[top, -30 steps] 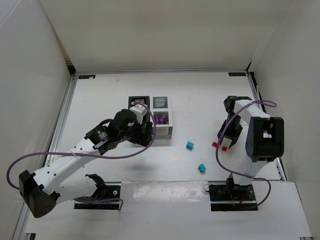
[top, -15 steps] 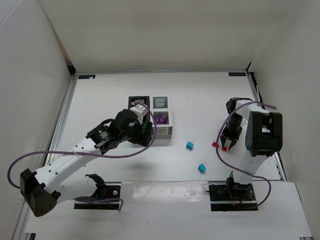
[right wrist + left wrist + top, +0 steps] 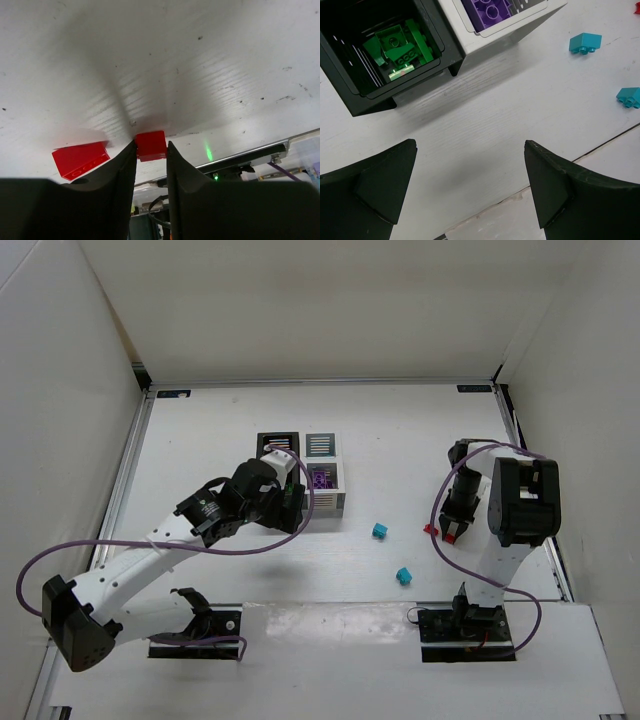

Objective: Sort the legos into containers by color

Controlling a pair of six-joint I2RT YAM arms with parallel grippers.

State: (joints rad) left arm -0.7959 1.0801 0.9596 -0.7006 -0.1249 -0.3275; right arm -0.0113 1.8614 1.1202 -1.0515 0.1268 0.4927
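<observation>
The bins stand side by side. In the left wrist view the black bin holds green bricks and the white bin beside it holds purple bricks. My left gripper is open and empty over the table just in front of the black bin; it also shows in the top view. My right gripper is down at the table, shut on a small red brick. A second red brick lies just left of it. Two teal bricks lie loose between the arms.
The right wall is close beside the right arm. A seam in the table surface runs along the near edge. Purple cables loop off both arms.
My right arm has turned and lowered its gripper onto the red brick, fingers now on either side of it. The left arm has barely moved.
</observation>
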